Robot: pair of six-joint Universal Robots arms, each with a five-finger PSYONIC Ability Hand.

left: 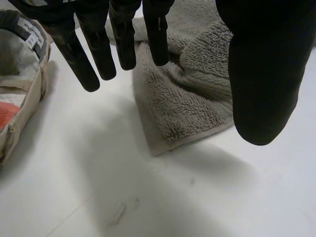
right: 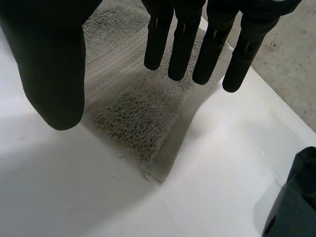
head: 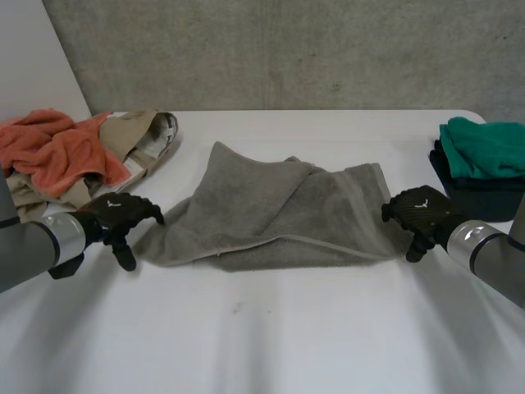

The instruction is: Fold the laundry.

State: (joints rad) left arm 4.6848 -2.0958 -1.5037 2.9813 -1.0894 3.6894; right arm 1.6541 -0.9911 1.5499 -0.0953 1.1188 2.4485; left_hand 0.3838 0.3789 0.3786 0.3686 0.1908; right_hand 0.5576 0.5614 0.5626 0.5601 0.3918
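Table [head: 262, 345] white, grey concrete wall [head: 287, 49] behind; grey towel [head: 279, 213] crumpled mid-table; left hand [head: 119, 213], right hand [head: 418, 212] both spread apart.

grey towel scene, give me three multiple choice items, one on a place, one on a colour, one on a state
1. Where does the green cloth lie?
A. on top of a dark stack
B. on a chair
C. in a drawer

2. What colour is the spread towel?
A. blue
B. grey
C. yellow

3. How is the left hand?
A. shut on the towel
B. shut, holding nothing
C. open, fingers straight

Answers:
1 A: the head view shows the green cloth folded on the dark stack.
2 B: the towel's pile looks grey in all three views.
3 C: the left wrist view shows straight fingers with nothing pinched.
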